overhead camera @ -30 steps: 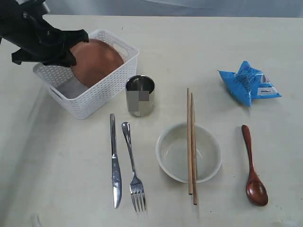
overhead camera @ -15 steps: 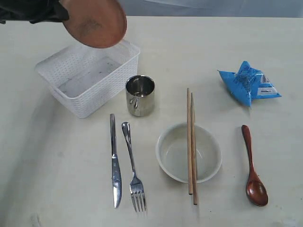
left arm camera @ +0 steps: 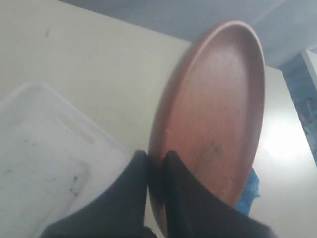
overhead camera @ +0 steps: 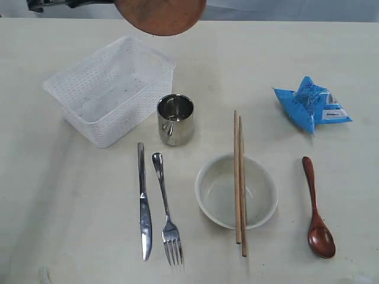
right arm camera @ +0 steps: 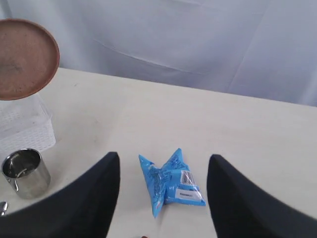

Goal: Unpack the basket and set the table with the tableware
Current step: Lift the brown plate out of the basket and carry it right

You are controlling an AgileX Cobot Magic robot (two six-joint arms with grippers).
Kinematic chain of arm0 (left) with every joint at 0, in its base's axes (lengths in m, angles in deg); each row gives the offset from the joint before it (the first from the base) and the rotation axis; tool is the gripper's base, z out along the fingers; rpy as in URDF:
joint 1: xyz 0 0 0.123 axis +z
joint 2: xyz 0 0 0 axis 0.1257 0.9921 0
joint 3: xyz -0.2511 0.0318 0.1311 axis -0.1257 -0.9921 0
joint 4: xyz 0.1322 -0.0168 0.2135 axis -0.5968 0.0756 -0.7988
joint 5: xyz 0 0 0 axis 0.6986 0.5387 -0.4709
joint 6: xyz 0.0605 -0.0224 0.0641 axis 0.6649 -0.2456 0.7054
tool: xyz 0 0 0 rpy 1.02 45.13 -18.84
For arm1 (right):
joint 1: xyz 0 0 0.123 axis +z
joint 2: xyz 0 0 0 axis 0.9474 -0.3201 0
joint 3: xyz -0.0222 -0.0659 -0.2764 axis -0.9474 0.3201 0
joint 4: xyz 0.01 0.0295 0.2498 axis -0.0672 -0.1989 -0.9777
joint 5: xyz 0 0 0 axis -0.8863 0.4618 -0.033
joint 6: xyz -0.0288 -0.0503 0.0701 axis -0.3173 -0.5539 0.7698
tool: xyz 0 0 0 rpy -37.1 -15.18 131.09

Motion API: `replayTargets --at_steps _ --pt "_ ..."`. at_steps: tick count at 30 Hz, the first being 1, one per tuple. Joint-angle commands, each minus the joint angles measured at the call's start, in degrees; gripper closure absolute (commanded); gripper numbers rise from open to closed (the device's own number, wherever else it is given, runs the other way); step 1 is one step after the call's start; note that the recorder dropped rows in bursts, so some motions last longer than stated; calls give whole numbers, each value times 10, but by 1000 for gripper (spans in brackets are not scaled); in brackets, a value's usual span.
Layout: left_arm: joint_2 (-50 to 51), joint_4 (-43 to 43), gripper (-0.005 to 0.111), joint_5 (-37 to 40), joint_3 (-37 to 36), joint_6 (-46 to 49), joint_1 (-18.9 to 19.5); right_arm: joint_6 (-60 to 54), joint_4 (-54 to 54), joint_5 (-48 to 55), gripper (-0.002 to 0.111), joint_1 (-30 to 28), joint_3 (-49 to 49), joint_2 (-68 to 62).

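Observation:
My left gripper (left arm camera: 157, 157) is shut on the rim of the small round brown plate (left arm camera: 213, 109), held in the air past the far side of the white basket (overhead camera: 109, 89); the plate (overhead camera: 161, 15) is cut by the top edge of the exterior view. On the table (overhead camera: 77, 225) lie a steel knife (overhead camera: 143, 198), fork (overhead camera: 166, 210), steel cup (overhead camera: 175, 119), off-white bowl (overhead camera: 235, 190) with two chopsticks (overhead camera: 239, 180) across it, and a reddish-brown spoon (overhead camera: 316, 210). My right gripper (right arm camera: 163, 161) stands open high up, pointing towards the blue snack packet (right arm camera: 171, 181), holding nothing.
The blue snack packet (overhead camera: 311, 105) lies at the table's right. The basket interior shows nothing inside. A pale curtain (right arm camera: 198, 34) hangs behind the table's far edge. The cup (right arm camera: 25, 172) stands just beside the basket's near corner.
The left gripper has lifted the brown plate out of the basket and carried it up and to the right. The basket has shifted slightly. The rest of the tableware has not moved.

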Motion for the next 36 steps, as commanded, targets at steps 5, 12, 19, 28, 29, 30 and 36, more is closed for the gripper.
replayTargets --at_steps 5,12,19,28,29,30,36 --pt "26 33 107 -3 9 28 -64 37 14 0 56 -2 34 2" --pt "100 30 107 9 73 40 -88 37 -34 0 56 -2 34 2" --pt "200 29 107 89 191 61 -88 22 -49 0 56 -2 34 2" --pt "308 28 107 105 286 72 -88 0 -54 0 56 -2 34 2" --pt "319 28 107 103 289 72 -88 0 -54 0 56 -2 34 2" --pt "326 28 107 102 290 72 -88 0 -54 0 56 -2 34 2" --pt "364 28 107 102 294 76 -88 0 -54 0 56 -2 34 2"
